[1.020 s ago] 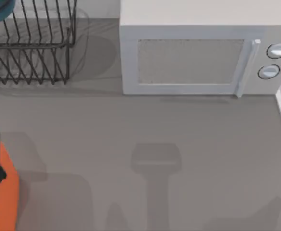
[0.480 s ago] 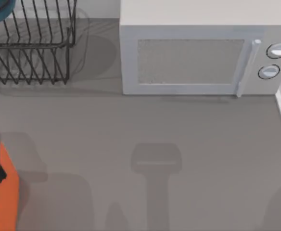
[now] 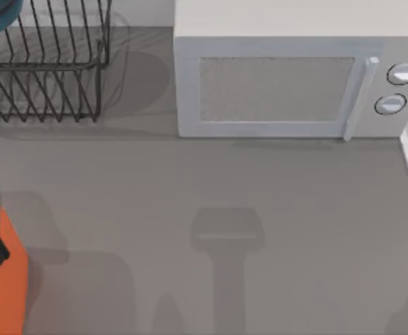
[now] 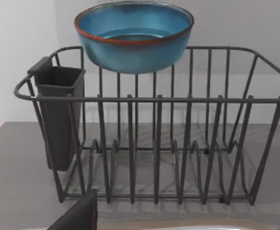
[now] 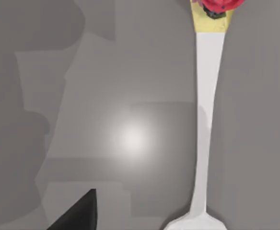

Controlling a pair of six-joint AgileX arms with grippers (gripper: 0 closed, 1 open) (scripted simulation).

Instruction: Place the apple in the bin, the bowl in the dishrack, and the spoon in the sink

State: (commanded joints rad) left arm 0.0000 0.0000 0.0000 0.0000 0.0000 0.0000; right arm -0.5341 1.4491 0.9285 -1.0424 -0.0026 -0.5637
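Spoon (image 5: 204, 124) lies flat beside the right claw's dark fingertip (image 5: 77, 213), apparently untouched; its spread I cannot tell.

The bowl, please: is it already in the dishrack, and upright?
Upright, at the dishrack: the bowl sits on its back top rail, opening upward, above the prongs.

Blue bowl (image 4: 134, 36) with orange-red rim sits upright on the top of the black wire dishrack (image 4: 154, 143), at its back edge. Dark cutlery holder (image 4: 58, 115) hangs at one end of the rack. Rack stands on grey desk (image 4: 15, 182). Dark gripper part (image 4: 80, 215) at the frame edge.
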